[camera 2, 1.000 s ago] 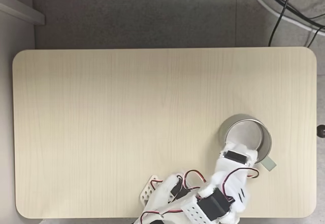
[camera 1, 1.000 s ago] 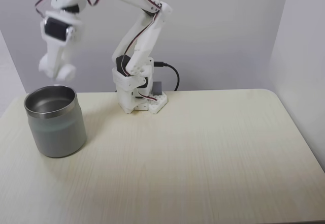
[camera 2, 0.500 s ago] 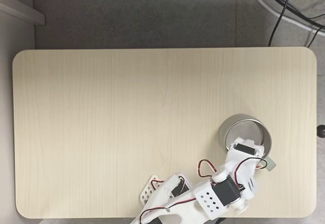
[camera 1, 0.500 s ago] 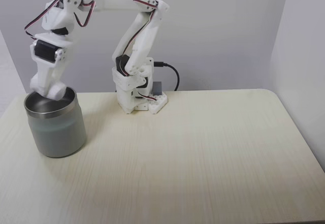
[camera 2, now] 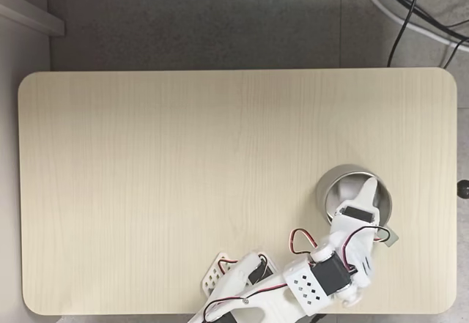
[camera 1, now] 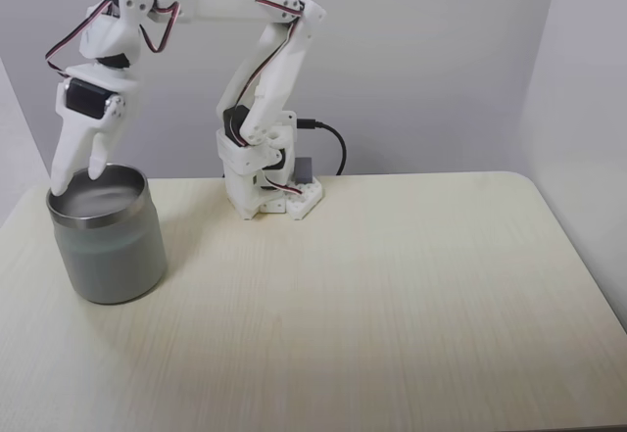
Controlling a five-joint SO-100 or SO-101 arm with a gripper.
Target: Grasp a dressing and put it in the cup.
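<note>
Your arm [camera 1: 265, 70] is built of white printed plastic links with black servo blocks set at the joints, and thin red, black and white wires loop along it. Its white pincer [camera 1: 78, 172] has tapered fingers, and a black cable [camera 1: 333, 143] plugs into the base [camera 1: 269, 192]. From above, one white link carries a pattern of small dark holes [camera 2: 306, 288].

You have the cup [camera 1: 106, 246] standing on the worktop [camera 1: 392, 295] near its left edge in the fixed view from the front; in the fixed view from above the cup [camera 2: 328, 184] sits toward the right edge, nearer the bottom one. The arm's base [camera 1: 266, 192] stands at the far edge in the front view, to the right of the cup. The end effector [camera 1: 76, 172] hangs over the cup's mouth, its tips just above the rim; from above, the end effector [camera 2: 366, 189] points into the opening. A cable [camera 1: 333, 143] runs behind the base.
</note>
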